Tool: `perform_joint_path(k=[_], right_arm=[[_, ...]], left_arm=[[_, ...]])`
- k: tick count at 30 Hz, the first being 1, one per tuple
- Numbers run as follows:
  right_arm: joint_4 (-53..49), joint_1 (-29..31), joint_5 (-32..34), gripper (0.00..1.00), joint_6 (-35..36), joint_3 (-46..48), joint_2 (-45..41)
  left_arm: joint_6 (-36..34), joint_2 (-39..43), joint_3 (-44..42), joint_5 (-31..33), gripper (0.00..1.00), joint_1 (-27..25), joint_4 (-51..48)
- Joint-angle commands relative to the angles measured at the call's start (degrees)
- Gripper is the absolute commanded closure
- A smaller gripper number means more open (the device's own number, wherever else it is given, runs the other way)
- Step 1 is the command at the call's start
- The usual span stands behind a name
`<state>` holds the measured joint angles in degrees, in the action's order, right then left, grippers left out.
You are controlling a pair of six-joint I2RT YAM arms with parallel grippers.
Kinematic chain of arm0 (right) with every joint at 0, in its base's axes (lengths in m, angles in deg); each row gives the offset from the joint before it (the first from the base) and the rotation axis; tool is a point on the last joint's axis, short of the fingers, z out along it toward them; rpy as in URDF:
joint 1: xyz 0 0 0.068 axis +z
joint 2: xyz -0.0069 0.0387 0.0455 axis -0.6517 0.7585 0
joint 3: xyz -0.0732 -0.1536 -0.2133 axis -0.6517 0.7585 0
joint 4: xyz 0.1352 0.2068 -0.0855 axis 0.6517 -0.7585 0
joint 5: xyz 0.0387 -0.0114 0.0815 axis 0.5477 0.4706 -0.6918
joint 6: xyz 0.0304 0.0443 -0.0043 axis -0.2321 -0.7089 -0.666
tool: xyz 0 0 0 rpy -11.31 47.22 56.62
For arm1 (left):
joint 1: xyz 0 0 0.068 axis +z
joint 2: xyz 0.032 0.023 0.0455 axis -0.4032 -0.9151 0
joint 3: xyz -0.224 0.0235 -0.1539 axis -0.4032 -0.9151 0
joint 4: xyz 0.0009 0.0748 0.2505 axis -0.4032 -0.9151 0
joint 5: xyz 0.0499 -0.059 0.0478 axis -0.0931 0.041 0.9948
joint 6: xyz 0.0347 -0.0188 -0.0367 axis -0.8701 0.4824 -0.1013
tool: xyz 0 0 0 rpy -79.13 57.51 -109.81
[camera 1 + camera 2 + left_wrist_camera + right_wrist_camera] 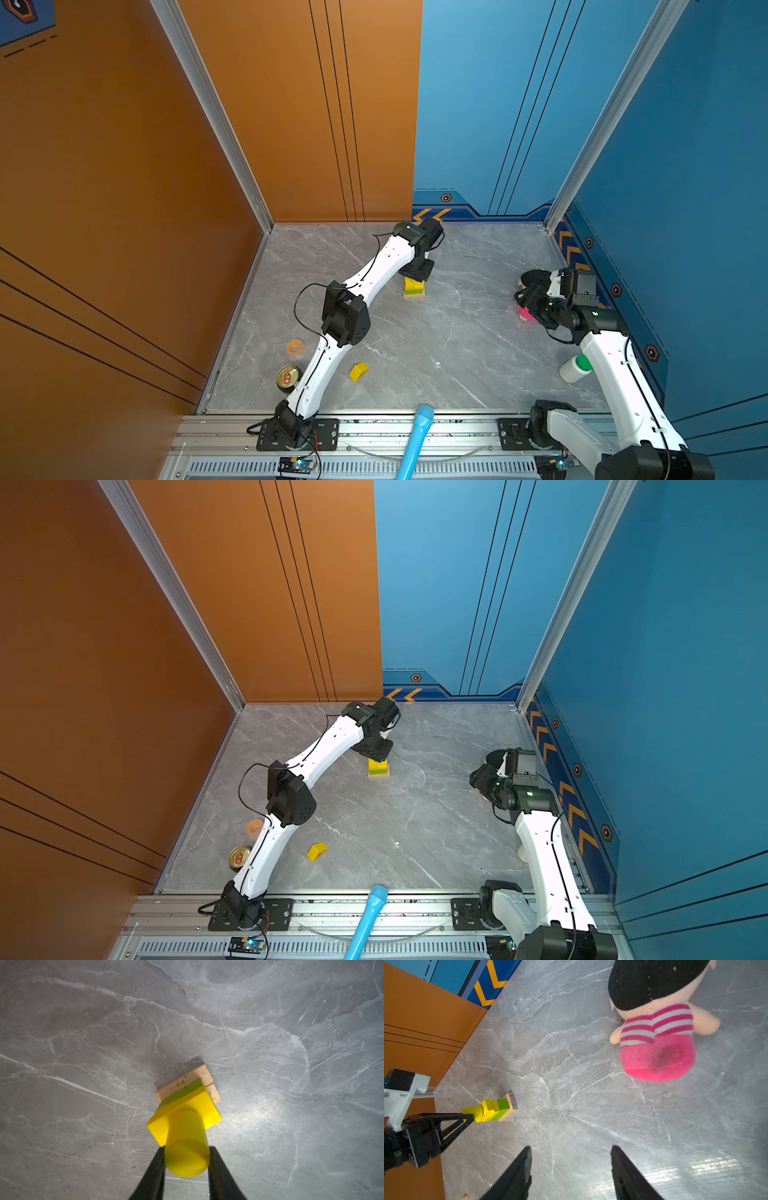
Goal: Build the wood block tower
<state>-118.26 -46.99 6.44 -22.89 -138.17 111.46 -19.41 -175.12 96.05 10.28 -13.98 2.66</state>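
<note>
The tower (414, 287) counts two planks (187, 1080), one green bar (180, 1094), a yellow layer (207, 1103) and one cylinder (187, 1126) on top, clamped by the left gripper (187, 1147). One loose yellow block (358, 371) lies well in front of the tower. The right gripper (571, 1146), well right of the tower, gapes empty.

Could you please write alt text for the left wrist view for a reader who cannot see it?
The left gripper has its black jaws closed on a yellow cylinder standing on the tower: a yellow block, a green layer, then two tan planks on the grey marble table.
</note>
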Motion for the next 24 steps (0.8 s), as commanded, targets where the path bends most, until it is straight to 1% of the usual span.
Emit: perform_joint_path(k=[1, 8, 24], right_arm=[[0.4, -0.2, 1.1, 0.38, -0.3, -0.5, 0.3], [0.5, -0.1, 1.1, 0.38, -0.4, -0.4, 0.4], [0.6, -0.1, 1.0, 0.38, -0.5, -0.4, 0.4]], left_arm=[[0.3, -0.7, 0.0, -0.2, 0.66, 0.7, -0.8], [0.3, -0.5, -0.3, -0.1, 0.64, 0.6, -0.8], [0.3, 0.3, -1.4, 0.9, 0.63, 0.6, -0.9]])
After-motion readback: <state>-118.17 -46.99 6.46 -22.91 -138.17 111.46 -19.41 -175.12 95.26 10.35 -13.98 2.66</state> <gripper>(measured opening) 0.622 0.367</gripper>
